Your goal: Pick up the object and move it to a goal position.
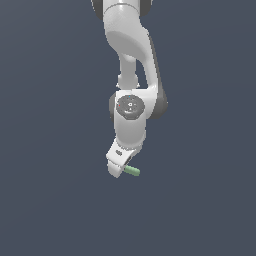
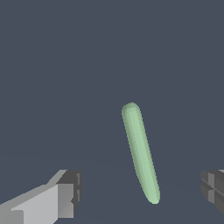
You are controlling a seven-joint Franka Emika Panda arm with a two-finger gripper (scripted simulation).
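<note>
Your fingers (image 2: 65, 194) stand spread wide in the wrist view, one dark-padded tip at each lower corner of the picture, with open space between them and nothing pinched. The gripper (image 2: 140, 194) has the pale green rod (image 2: 141, 153) lying in that gap, nearer the finger (image 2: 212, 188) at the picture's edge than the grey-and-white one, and touching neither. You see the rod's long axis running almost crosswise to the line between the two tips, tilted slightly, so one rounded end sits between the fingers and the other points away from the camera across the tabletop (image 2: 109, 52). In the exterior view the rod (image 1: 132, 171) lies on the dark tabletop (image 1: 50, 200), sticking out from behind the gripper (image 1: 116, 167) toward the exterior view's right, its far end a little lower in the picture than the end hidden by the white hand. From there your arm rises: the hand slants down and toward the exterior view's left, the wrist joint with its round grey cap (image 1: 129, 106) faces the camera above it, and the white links (image 1: 127, 35) climb upward out of the top of the picture.
</note>
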